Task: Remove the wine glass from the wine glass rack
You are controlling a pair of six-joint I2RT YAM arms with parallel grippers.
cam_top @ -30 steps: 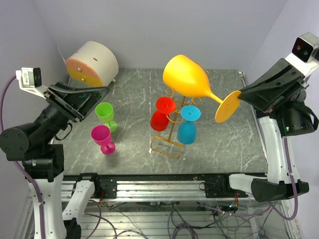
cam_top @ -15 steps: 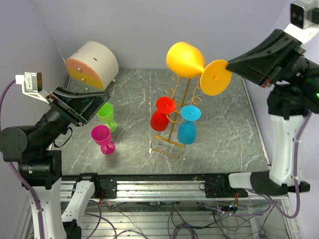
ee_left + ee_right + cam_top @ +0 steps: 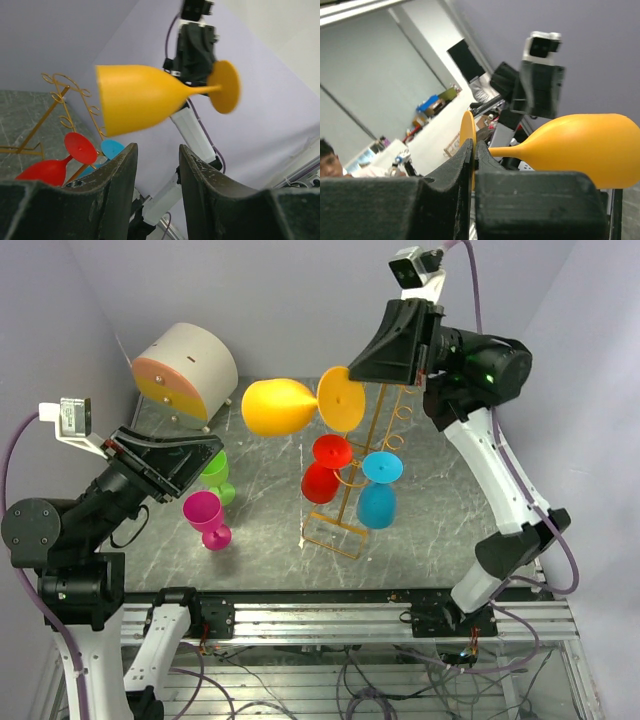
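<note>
**A:** Where's the yellow glass [image 3: 278, 406]?

**B:** Off the rack [image 3: 347, 508]. It's in the air on its side, above the surface [image 3: 450, 500], just left of the rack's top. The right tool [image 3: 474, 150] pinches the edge of its foot, with the bowl pointing toward the left arm.

**A:** Why sideways?

**B:** Probably so the bowl is presented for a handover. The left tool [image 3: 154, 185] is spread and empty, aimed up at the bowl.

**A:** And the others?

**B:** A red glass [image 3: 322, 480] and a blue glass [image 3: 376, 505] hang on the rack.
</note>
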